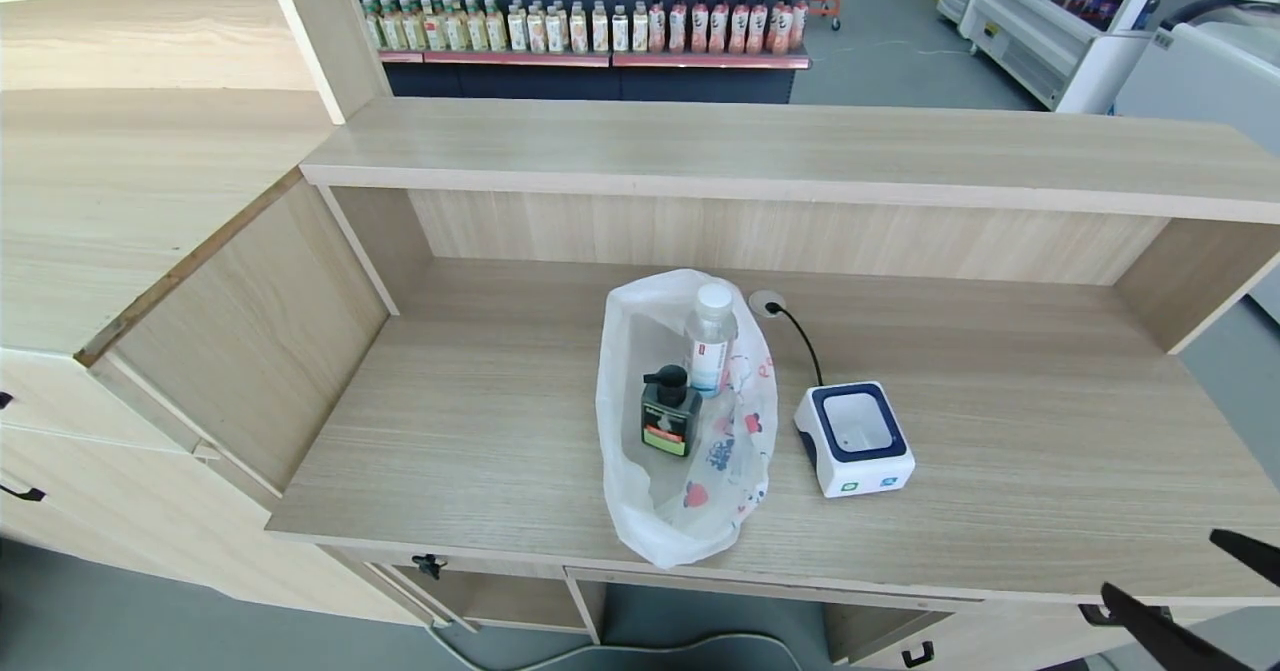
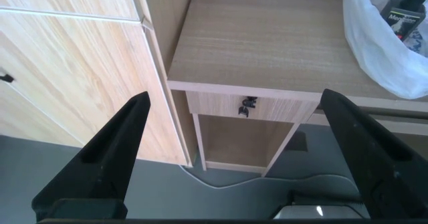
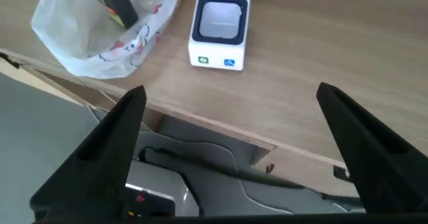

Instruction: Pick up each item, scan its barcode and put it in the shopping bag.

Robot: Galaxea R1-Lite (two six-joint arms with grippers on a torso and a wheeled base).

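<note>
A white plastic shopping bag (image 1: 690, 511) lies open on the wooden counter (image 1: 1050, 451). Inside it stand a dark pump bottle (image 1: 670, 413) and a clear water bottle (image 1: 711, 338) with a white cap. The white and blue barcode scanner (image 1: 854, 437) sits just right of the bag, its cable running to a hole at the back. My right gripper (image 1: 1200, 591) hangs open above the counter's front right edge, holding nothing; its wrist view shows the scanner (image 3: 219, 31) and the bag (image 3: 100, 40). My left gripper (image 2: 234, 160) is open and empty, high by the counter's front left corner, with the bag (image 2: 381, 50) beyond.
A raised shelf (image 1: 800, 151) runs along the back of the counter and a side panel (image 1: 250, 351) walls its left. Drawers with black handles (image 1: 428, 565) sit under the front edge. Store shelving with bottles (image 1: 590, 26) stands behind.
</note>
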